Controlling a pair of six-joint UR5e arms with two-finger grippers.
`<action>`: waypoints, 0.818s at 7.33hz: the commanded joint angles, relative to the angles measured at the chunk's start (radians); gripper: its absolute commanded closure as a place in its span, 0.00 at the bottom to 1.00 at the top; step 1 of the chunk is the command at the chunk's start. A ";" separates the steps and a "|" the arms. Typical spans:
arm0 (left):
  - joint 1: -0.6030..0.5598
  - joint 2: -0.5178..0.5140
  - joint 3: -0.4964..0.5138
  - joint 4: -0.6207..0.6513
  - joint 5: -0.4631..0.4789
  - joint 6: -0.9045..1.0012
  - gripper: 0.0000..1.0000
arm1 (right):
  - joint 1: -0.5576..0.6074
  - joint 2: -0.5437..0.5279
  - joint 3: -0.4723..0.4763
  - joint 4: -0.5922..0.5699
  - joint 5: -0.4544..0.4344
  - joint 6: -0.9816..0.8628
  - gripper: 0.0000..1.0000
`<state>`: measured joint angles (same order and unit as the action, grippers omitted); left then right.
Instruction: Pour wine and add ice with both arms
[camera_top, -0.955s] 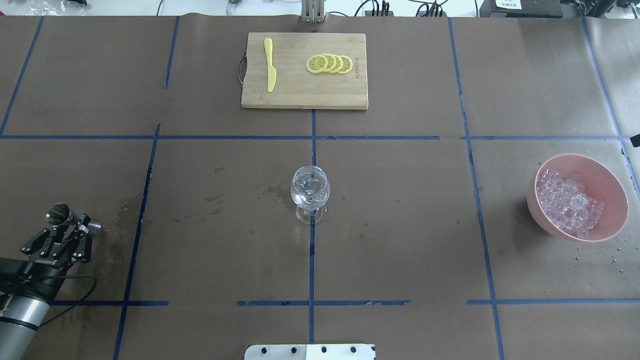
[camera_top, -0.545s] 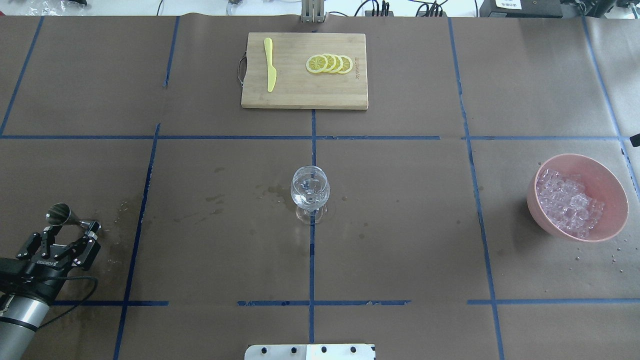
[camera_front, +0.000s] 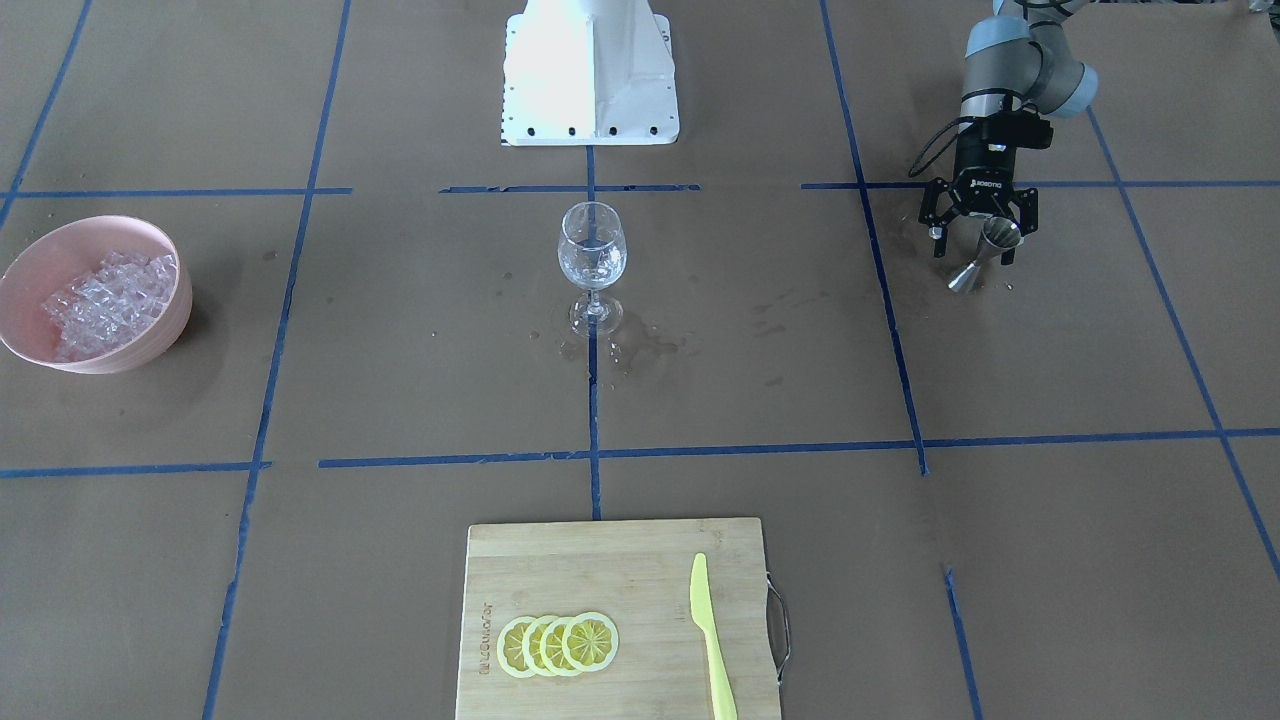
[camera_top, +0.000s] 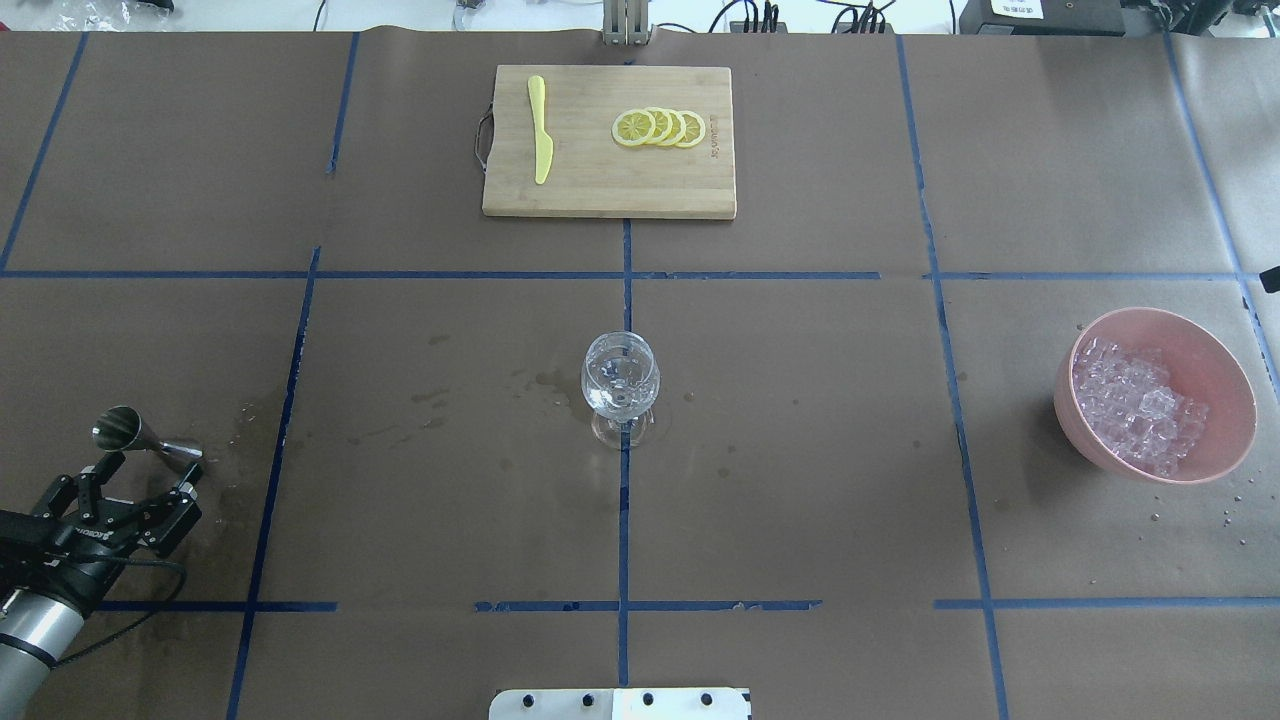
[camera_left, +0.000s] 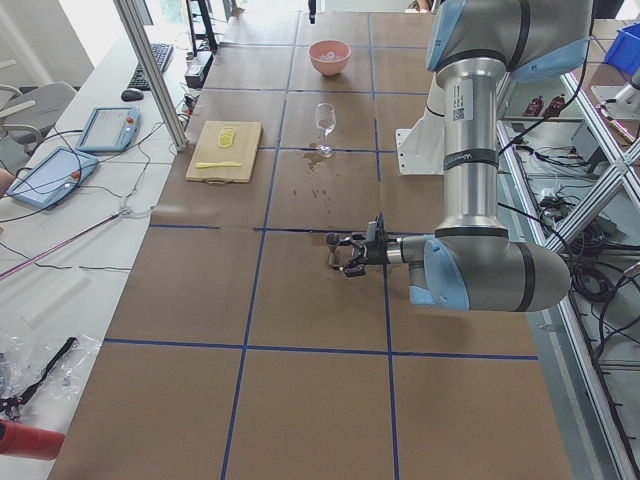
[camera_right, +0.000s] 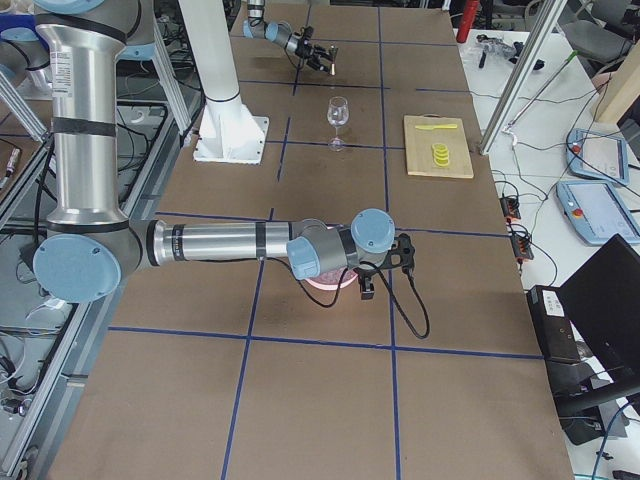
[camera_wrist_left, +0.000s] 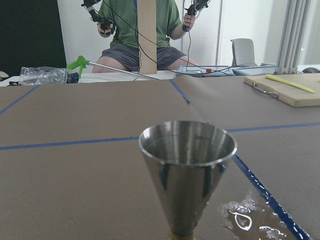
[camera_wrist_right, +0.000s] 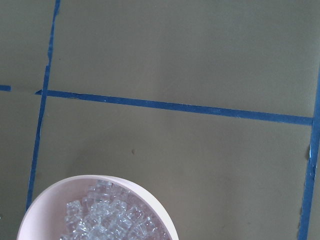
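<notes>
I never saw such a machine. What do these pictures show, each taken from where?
A robot's grey left arm and right arm work at a brown table. Four pictures come from fixed cameras (above, opposite, both table ends), two from wrist cameras. On it: a clear wine glass, a pink bowl of ice cubes, a wooden board with lemon slices and a yellow knife. The left gripper is open, empty; a steel measuring cup stands before it. The right arm is near the bowl.

Brown paper tabletop (camera_top: 800, 500) w/ blue tape grid (camera_top: 450, 274); white side bench (camera_left: 45, 300), bright daylight.
</notes>
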<state>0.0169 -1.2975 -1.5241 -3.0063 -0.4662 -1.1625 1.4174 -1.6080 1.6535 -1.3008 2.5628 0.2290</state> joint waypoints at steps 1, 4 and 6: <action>-0.008 0.122 -0.115 -0.003 -0.154 0.076 0.01 | 0.000 0.000 0.003 0.002 -0.001 0.007 0.00; -0.029 0.315 -0.156 -0.200 -0.406 0.289 0.01 | -0.018 0.005 0.047 0.003 -0.003 0.105 0.00; -0.200 0.351 -0.061 -0.371 -0.661 0.523 0.01 | -0.049 0.007 0.086 0.003 -0.006 0.188 0.00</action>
<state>-0.0722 -0.9693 -1.6479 -3.2623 -0.9630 -0.7994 1.3902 -1.6028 1.7107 -1.2978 2.5589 0.3609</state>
